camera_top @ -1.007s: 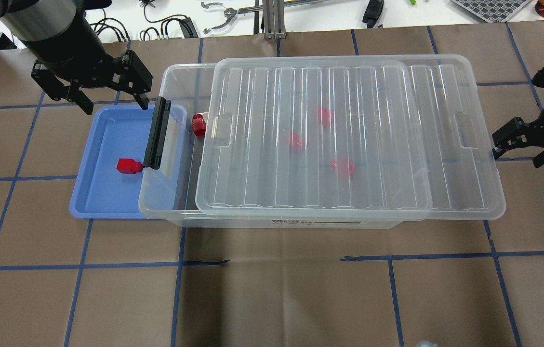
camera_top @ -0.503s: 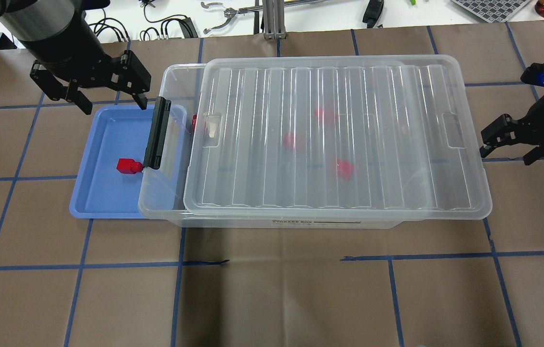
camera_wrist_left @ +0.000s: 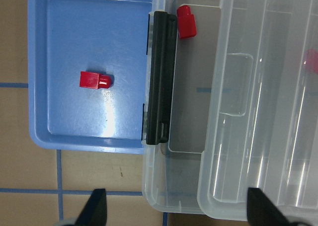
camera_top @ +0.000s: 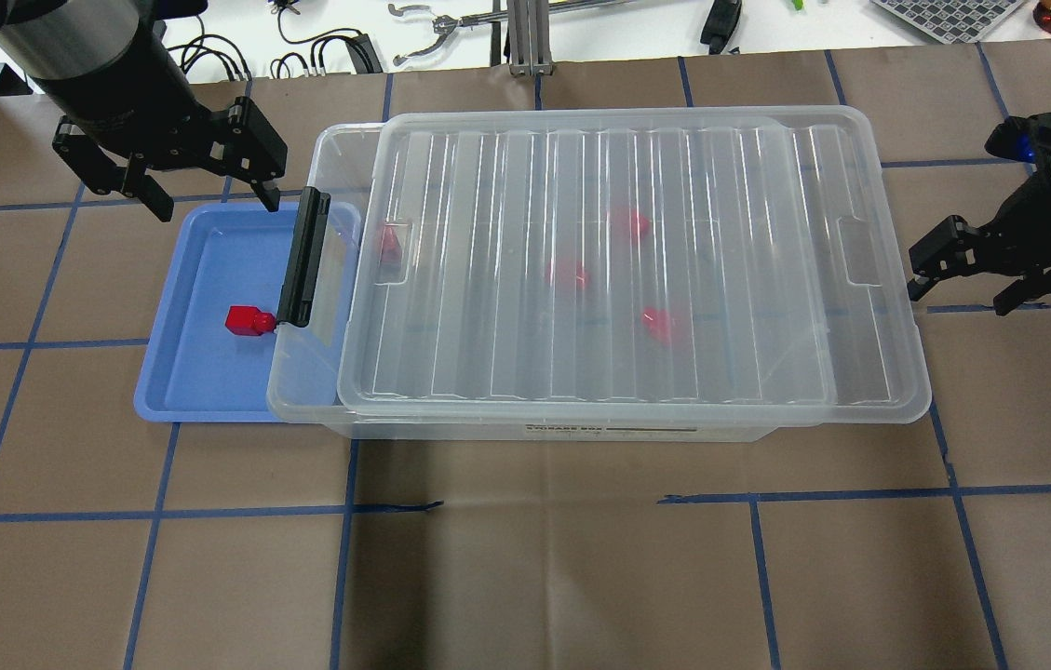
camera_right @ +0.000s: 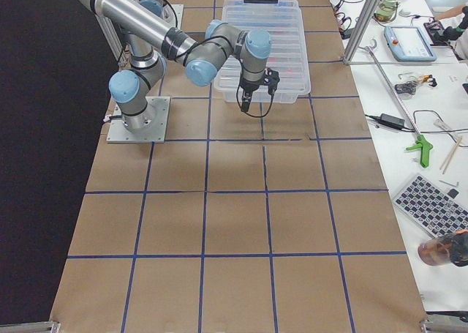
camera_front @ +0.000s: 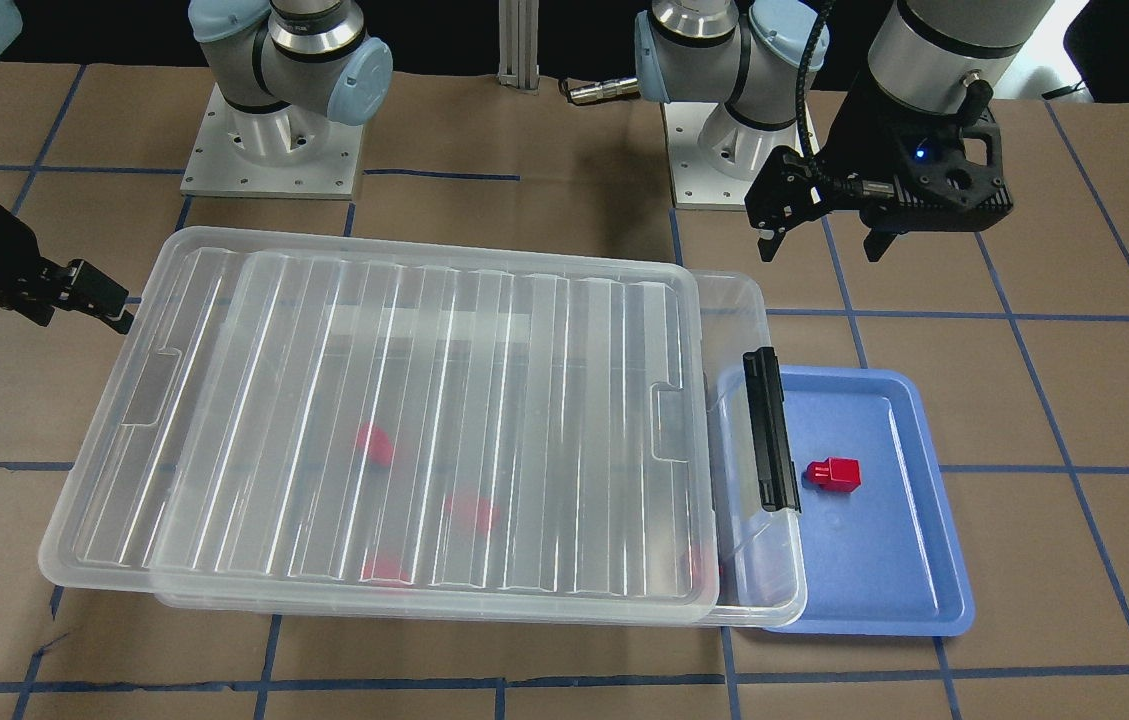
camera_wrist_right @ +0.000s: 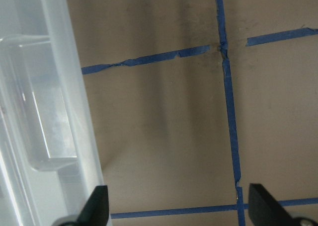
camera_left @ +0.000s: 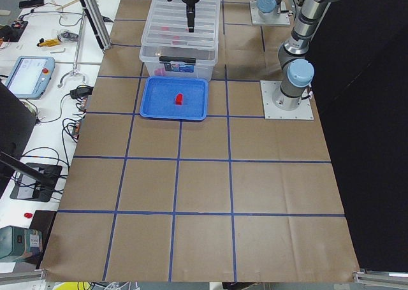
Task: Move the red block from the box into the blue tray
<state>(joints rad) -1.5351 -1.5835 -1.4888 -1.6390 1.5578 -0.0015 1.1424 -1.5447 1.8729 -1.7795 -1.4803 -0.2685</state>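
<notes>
Black-fingered, spread wide and holding nothing: the left gripper (camera_top: 210,197), poised over the near rim of the blue tray (camera_top: 199,395), just beside the latch end of the box (camera_top: 331,149). From there, away from the robot, the red block (camera_top: 249,321) on the tray floor, just beside the black latch clip (camera_top: 302,261) and seemingly apart from it. Long axis across the tray's short side, stub toward the box, cube end away. Far nearer this gripper than the other. At the opposite end, the right gripper (camera_top: 963,293), likewise parted and empty, just beside the end of the ribbed clear lid (camera_top: 637,372). In its wrist view, only the lid's edge at one side and bare brown paper (camera_wrist_right: 164,136) between the fingers, so no telling whether touching. Lid over nearly the whole box, with a narrow strip open at the latch end. Counted: five red blocks, one in the tray and four other red blocks (camera_top: 570,276) inside the box. Of those, one edge block (camera_top: 388,244) close behind the latch by the lid's edge, three well under the ribs near the middle. One tray, one box, one lid, one latch clip, two grippers. Judged from this: one block delivered. For any further pick, a reach from the left side into the strip by the latch, the lid's edge close to that block as the likely snag.
</notes>
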